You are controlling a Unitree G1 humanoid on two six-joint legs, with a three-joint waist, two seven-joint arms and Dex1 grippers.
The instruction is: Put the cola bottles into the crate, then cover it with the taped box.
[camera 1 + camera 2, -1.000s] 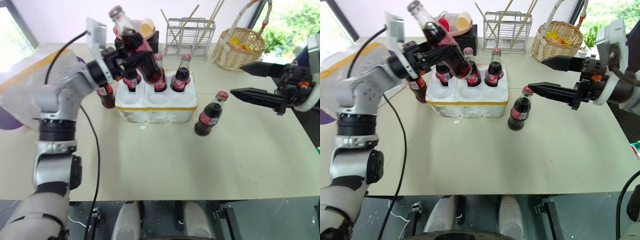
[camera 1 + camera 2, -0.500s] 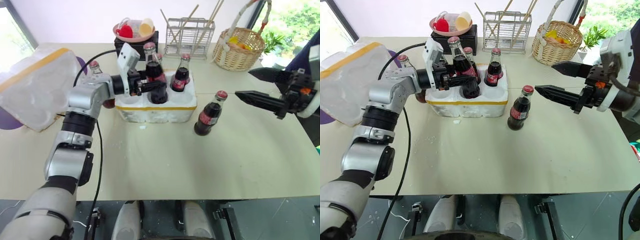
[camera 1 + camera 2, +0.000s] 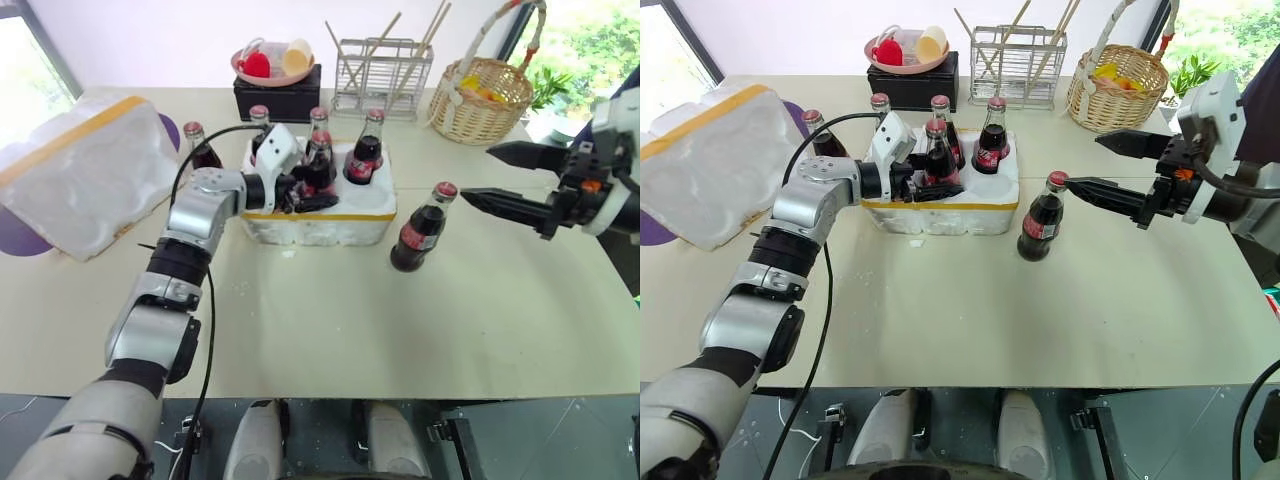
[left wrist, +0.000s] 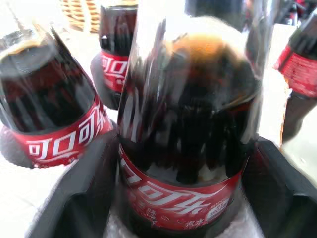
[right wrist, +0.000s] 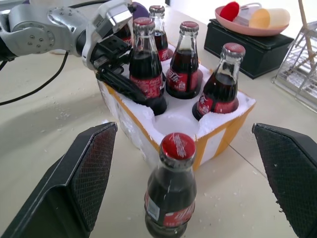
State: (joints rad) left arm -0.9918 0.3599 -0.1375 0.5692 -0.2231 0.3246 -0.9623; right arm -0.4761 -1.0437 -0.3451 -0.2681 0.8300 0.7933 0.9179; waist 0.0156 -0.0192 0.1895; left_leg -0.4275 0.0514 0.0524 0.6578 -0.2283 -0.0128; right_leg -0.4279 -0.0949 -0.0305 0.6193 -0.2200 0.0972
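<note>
Seemingly, left end effector [image 3: 923, 186] straddles a crated cola bottle [image 3: 937, 152]

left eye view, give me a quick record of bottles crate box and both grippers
crate: four bottles, three at the back, front bottle upright in a well
left bottle: upright beside crate, outside it
right bottle: upright, outside crate
taped box: far left, off the crate
left gripper: at the front bottle
right gripper: open, empty, pointing toward right bottle
</note>
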